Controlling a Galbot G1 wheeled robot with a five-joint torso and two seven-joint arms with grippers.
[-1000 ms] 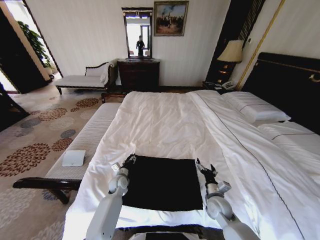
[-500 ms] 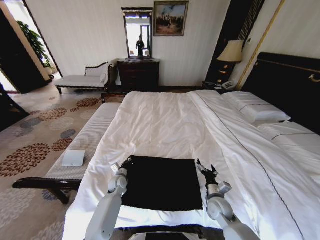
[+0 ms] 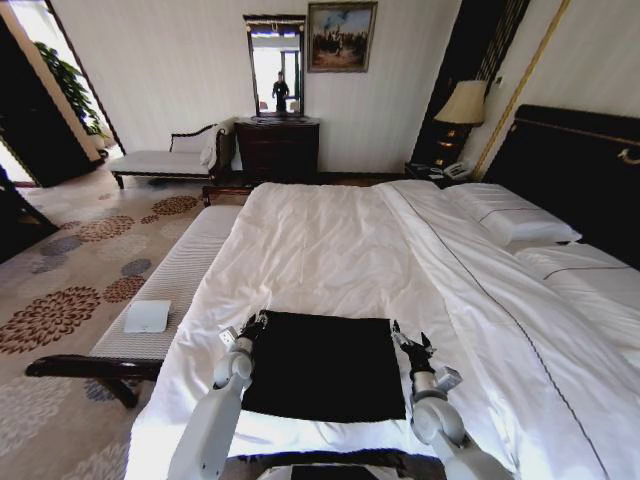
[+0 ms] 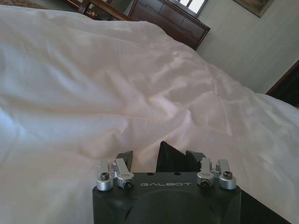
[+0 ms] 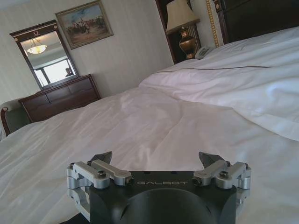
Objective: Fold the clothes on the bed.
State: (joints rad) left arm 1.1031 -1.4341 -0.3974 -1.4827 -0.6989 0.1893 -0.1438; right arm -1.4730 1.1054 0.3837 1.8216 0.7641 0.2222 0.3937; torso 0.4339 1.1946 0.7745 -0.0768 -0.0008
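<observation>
Black cotton, the T-shirt (image 3: 325,365) lies flat as a squarish patch on the white duvet (image 3: 340,250) near the foot of the bed (image 3: 560,160) in the head view, with the left gripper (image 3: 254,324) at its far left corner and the right gripper (image 3: 412,342) at its far right corner. From the left wrist, the left gripper (image 4: 161,156) has a peak of black cloth between its spread fingers. From the right wrist, the right gripper (image 5: 156,161) has its fingers apart above the duvet (image 5: 154,126), holding nothing.
</observation>
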